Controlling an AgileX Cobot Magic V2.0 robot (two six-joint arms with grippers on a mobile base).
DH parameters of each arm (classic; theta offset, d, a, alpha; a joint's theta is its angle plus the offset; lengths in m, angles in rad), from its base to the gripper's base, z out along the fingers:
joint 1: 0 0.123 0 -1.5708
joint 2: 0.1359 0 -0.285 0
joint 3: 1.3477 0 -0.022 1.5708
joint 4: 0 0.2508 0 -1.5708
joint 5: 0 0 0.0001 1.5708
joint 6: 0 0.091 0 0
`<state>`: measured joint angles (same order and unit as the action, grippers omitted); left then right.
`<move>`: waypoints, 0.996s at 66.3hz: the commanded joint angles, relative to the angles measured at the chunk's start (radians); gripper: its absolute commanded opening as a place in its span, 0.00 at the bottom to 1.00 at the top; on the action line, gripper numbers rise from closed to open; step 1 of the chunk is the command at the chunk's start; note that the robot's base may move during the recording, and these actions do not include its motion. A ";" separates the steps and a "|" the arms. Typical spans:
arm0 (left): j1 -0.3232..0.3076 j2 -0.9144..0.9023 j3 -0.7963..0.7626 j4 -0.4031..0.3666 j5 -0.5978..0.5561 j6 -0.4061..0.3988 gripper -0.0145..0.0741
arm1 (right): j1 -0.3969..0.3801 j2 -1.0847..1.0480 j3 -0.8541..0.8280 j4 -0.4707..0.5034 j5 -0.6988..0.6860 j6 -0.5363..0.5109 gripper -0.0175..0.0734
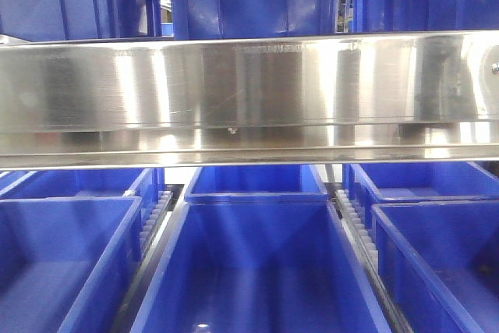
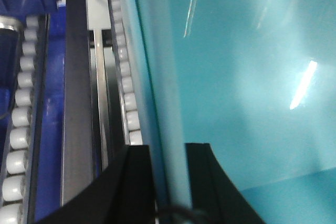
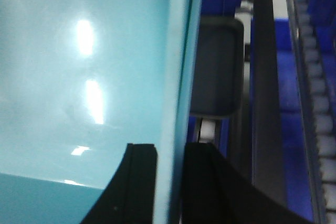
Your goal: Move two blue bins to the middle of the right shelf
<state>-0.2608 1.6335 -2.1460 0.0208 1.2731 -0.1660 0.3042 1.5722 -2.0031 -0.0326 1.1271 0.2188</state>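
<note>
Bin rims [image 2: 149,77] clamped in left pincer [image 2: 168,149] and right pincer [image 3: 169,149] run alongside rollers [image 2: 129,100].

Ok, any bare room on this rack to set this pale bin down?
None shows. Dark bins fill all three lanes below the rail and crowd the tier above; only narrow roller strips lie bare between lanes. The lower ones are empty inside.

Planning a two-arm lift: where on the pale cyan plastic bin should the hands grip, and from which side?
Take the pale cyan rectangular plastic bin by its thin upright side walls, from above: the left hand and right hand each straddle one, a finger inside, one outside.
</note>
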 commanded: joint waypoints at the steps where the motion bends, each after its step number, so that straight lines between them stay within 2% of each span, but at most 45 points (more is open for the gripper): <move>1: -0.005 -0.021 -0.039 -0.033 -0.060 0.026 0.04 | 0.007 -0.027 -0.032 0.009 -0.113 -0.043 0.01; 66: -0.005 -0.021 -0.041 -0.033 -0.052 0.026 0.04 | 0.007 -0.029 -0.032 0.009 -0.127 -0.043 0.01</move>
<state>-0.2608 1.6327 -2.1710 0.0249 1.2796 -0.1593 0.3042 1.5705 -2.0152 -0.0326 1.1066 0.2069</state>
